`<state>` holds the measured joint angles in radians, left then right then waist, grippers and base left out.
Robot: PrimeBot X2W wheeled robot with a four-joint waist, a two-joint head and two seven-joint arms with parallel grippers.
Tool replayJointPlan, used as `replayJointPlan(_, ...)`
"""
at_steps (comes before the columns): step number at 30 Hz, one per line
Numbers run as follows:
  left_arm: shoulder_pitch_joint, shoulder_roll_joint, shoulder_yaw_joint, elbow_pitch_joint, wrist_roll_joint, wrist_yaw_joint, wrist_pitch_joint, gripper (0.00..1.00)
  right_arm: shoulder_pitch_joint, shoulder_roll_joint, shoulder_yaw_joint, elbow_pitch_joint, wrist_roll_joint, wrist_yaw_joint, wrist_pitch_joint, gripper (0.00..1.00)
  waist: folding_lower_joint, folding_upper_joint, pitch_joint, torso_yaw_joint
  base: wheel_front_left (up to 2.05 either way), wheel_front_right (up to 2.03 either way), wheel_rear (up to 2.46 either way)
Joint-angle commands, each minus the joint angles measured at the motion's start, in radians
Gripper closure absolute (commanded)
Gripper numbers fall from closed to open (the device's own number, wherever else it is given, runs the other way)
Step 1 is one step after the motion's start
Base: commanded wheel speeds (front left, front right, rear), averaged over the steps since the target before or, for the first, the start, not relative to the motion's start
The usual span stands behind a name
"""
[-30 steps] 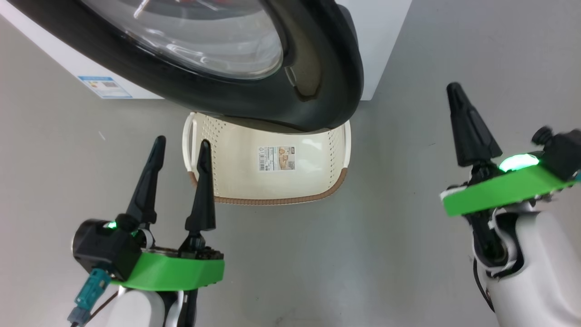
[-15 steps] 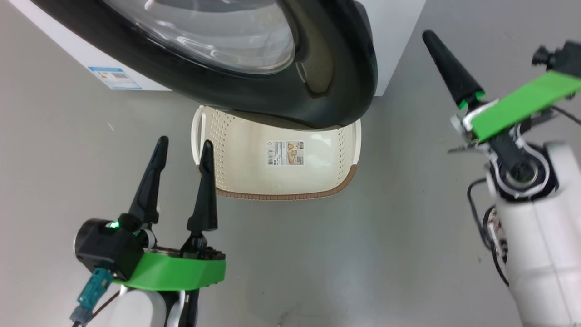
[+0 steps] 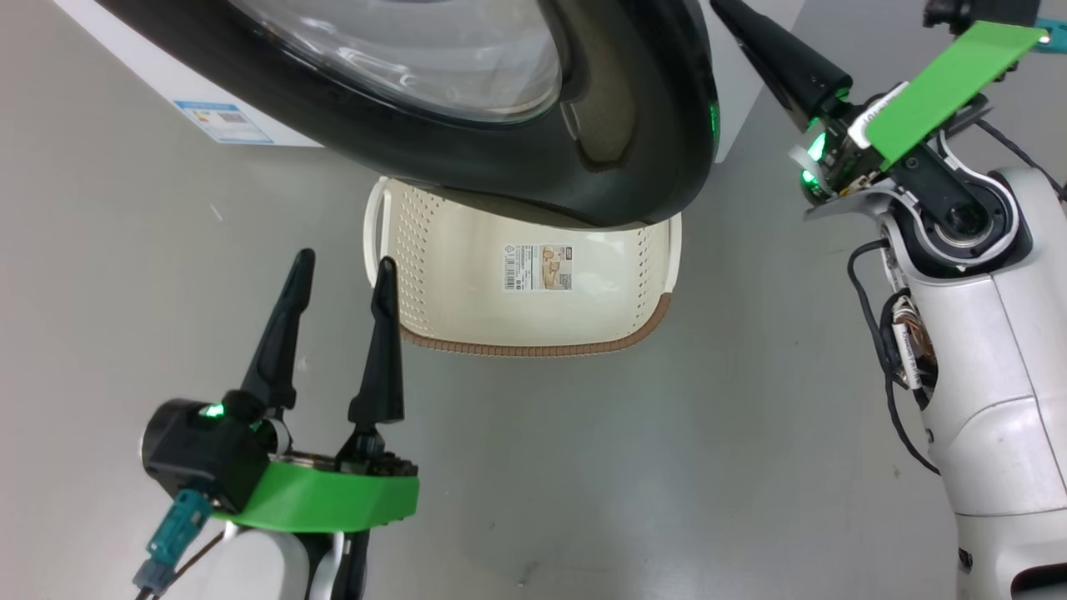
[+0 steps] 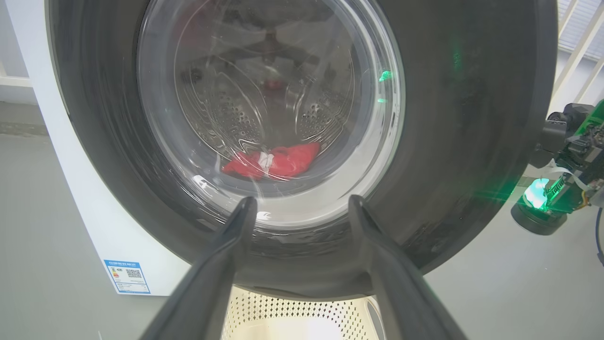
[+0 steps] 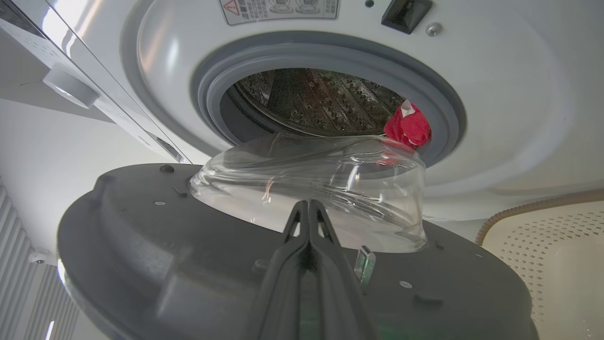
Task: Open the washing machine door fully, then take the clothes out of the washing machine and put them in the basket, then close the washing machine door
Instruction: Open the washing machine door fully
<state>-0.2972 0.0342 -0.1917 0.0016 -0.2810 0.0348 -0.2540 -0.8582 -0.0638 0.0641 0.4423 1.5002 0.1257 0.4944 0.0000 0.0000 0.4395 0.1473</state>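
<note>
Two pincers are mine. My left pincer [image 3: 345, 258] is nearest, low at my left over the grey floor [image 3: 583, 467], with its fingers spread wide and nothing between them. Its tips point away from me, towards the near left corner of the basket [image 3: 533, 350]. I cannot tell whether the inner finger touches that corner.

The basket stands on the floor with its long axis running left to right before me. Its brown rim is nearest, and a paper sticker [image 3: 538, 267] lies on its bottom. Its far part is hidden under the washing machine door [image 3: 500, 175], whose upper part is cut off at the top of the head view.

The door stands ajar above the basket. My left wrist view faces its outer side, and through the glare on the glass I see the clothes [image 4: 278, 160]. They are a low red heap with a white fleck, stretched sideways along the drum bottom, beyond and between my open fingers.

My right pincer [image 3: 729, 12] is raised at my right, pressed shut and holding nothing. It sits just beside the door's free edge, and I cannot tell whether they touch. Its tip is partly cut off in the head view. In its own wrist view it points over the door's inner face at the glass bowl [image 5: 321, 189].

Beyond that, the washing machine [image 5: 495, 94] shows its grey gasket [image 5: 212, 94] and steel drum [image 5: 306, 104]. The clothes lie at the opening's right side, partly behind the bowl.
</note>
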Motion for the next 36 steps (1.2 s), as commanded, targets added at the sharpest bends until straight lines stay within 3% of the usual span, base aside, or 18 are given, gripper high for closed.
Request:
replayJointPlan(1, -0.021, 0.016, 0.027, -0.024, 0.000, 0.007, -0.008, 0.00, -0.024, 0.014, 0.024, -0.020, 0.021, 0.005, 0.007, 1.00, 0.0000, 0.0000, 0.002, 0.003, 0.00, 0.00, 0.00)
replayJointPlan(15, -0.018, 0.016, 0.032, -0.025, -0.008, 0.034, -0.008, 0.00, -0.007, 0.014, 0.097, -0.016, 0.054, 0.005, 0.003, 1.00, 0.0000, 0.0000, -0.015, 0.021, 0.00, 0.00, 0.00)
replayJointPlan(36, 0.050, 0.016, 0.052, -0.010, -0.010, 0.043, -0.008, 0.00, 0.195, 0.014, 0.149, -0.061, 0.116, 0.005, -0.040, 1.00, 0.0000, 0.0000, -0.153, 0.059, 0.00, 0.00, 0.00)
